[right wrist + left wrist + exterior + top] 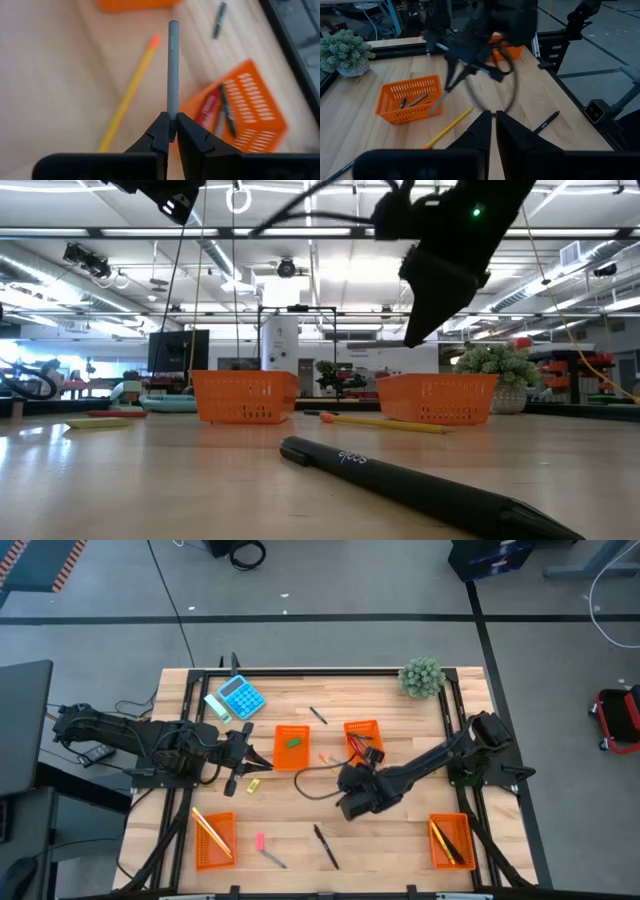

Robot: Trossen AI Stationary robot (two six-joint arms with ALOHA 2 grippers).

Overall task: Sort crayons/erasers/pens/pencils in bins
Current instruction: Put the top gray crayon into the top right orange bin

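Observation:
My right gripper (350, 778) hangs over the table's middle, shut on a slim grey stick (173, 65); crayon or pen, I cannot tell. Below it lie a yellow pencil (131, 87) and an orange bin (235, 107) holding a red crayon and black pens. A second bin (292, 745) holds a green eraser. Two bins (214, 838) (450, 840) at the near corners hold pencils. My left gripper (250, 730) waits at the left, raised and shut on nothing (493, 131). A black pen (400, 475) lies near the front edge. My right gripper pinches one end of the grey stick (172, 111) between its two fingers. The stick runs straight on from the fingertips, along them. The fingers slant down toward the table's left side. The stick is lifted clear of the table, its free end (173, 25) lowest.
A blue calculator (240, 697) and a potted plant (421, 677) stand at the back. A yellow eraser (253, 783), a pink eraser (260, 840) and another pen (318, 715) lie loose. A dark cable (305, 788) loops beside the right arm.

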